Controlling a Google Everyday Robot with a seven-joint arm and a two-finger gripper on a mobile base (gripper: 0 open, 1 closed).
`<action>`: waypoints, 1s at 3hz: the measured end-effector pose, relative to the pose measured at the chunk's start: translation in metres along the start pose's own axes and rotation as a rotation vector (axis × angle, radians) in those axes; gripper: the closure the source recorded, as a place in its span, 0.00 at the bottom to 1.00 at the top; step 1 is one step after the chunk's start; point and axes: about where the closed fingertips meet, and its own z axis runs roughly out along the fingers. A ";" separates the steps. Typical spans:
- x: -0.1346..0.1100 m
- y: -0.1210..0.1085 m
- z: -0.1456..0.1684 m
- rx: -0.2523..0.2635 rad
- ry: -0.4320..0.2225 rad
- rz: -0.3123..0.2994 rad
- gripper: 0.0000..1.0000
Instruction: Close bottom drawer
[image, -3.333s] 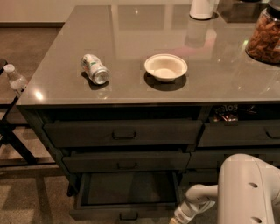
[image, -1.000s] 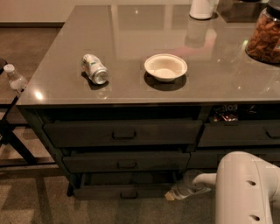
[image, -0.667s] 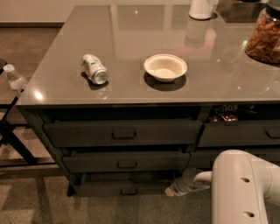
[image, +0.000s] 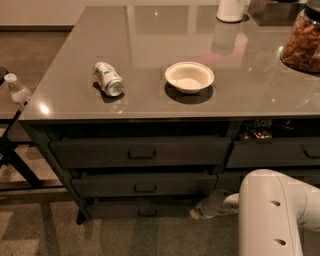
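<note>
The bottom drawer is a slim dark charcoal front with a small dark pull at its centre, low under the counter. Its front sits back in the cabinet, about level with the two taller drawers above it; no inside shows. My gripper is at the end of the white arm, low at the drawer's right end, against or just beside the front.
A grey counter holds a lying can, a white bowl, a jar of nuts and a white container. A plastic bottle stands on a dark frame at left. Narrower drawers are at right.
The bottom drawer stood pulled out with its dark inside showing; it has slid back into the cabinet. My gripper moved in toward the cabinet with the drawer front.
</note>
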 end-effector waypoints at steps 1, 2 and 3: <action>-0.002 0.000 0.002 -0.001 -0.005 0.009 1.00; -0.022 -0.005 0.001 0.014 -0.043 0.013 1.00; -0.022 -0.005 0.001 0.014 -0.043 0.013 1.00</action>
